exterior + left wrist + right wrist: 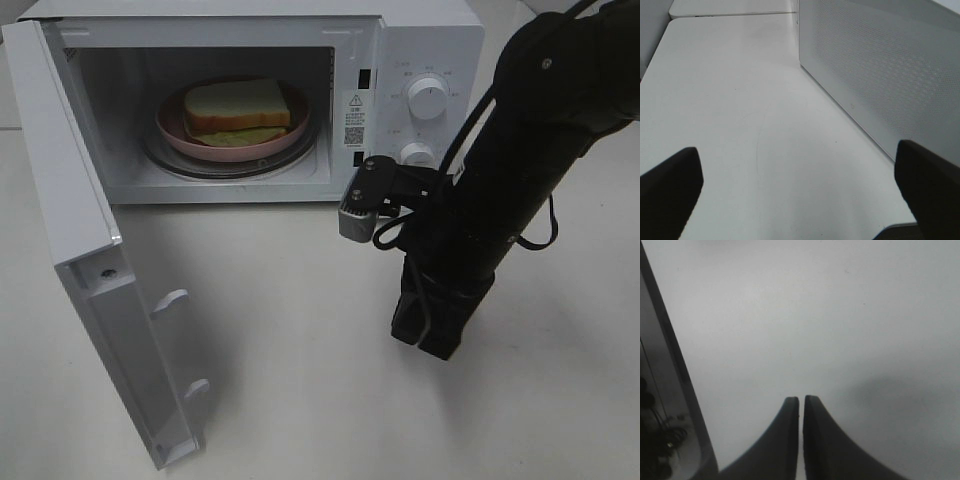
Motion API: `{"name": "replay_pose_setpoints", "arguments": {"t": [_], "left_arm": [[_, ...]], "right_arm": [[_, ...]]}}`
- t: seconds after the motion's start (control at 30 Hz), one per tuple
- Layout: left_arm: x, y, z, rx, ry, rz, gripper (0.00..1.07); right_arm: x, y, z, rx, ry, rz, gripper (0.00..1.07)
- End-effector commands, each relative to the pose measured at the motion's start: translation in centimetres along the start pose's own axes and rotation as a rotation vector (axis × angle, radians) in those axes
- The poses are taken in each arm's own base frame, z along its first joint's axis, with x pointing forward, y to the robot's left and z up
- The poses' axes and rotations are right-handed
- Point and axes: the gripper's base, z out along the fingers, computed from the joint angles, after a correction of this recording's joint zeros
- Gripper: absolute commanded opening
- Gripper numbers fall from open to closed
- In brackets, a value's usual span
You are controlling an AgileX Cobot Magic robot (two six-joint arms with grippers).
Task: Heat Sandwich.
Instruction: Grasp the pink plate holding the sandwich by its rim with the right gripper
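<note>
The right gripper [801,401] points down at the white table [300,300] in front of the microwave oven [430,30], its two dark fingers [785,440] drawn together with only a hairline slit between them and nothing held. In the high view its black arm [500,190] comes down to the right of the two white dials [428,98] on the control panel. The left gripper [800,200] has its fingers [670,185] spread wide and empty over bare tabletop, just beside a white perforated panel [880,65] (it cannot be seen from the high camera). The oven door [70,200] is swung fully open to the left. Inside the cavity, the sandwich [238,105] lies on a round pink plate [170,128], which sits on the glass turntable [165,160], well apart from both grippers.
</note>
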Motion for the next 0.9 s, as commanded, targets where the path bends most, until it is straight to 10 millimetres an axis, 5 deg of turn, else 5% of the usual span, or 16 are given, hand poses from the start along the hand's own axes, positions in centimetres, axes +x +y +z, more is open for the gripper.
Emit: {"name": "replay_pose_setpoints", "arguments": {"t": [0.03,0.3,0.5,0.63,0.77,0.8,0.9], "left_arm": [[0.1,0.0,0.0,0.000,-0.012,-0.008,1.00],[0.1,0.0,0.0,0.000,-0.012,-0.008,1.00],[0.1,0.0,0.0,0.000,-0.012,-0.008,1.00],[0.1,0.0,0.0,0.000,-0.012,-0.008,1.00],[0.1,0.0,0.0,0.000,-0.012,-0.008,1.00],[0.1,0.0,0.0,0.000,-0.012,-0.008,1.00],[0.1,0.0,0.0,0.000,-0.012,-0.008,1.00]], "right_arm": [[0.2,-0.1,-0.4,0.016,0.028,-0.153,0.07],[-0.3,-1.3,-1.9,0.088,0.105,-0.515,0.09],[-0.7,-2.1,-2.8,0.145,0.139,-0.572,0.13],[-0.9,-2.5,-3.3,0.183,0.149,-0.578,0.25],[-1.3,-2.8,-3.3,0.233,0.117,-0.535,0.58],[-1.3,-2.8,-3.3,0.233,0.117,-0.535,0.58],[-1.4,-3.0,-3.4,0.259,0.094,-0.472,0.87]]}}
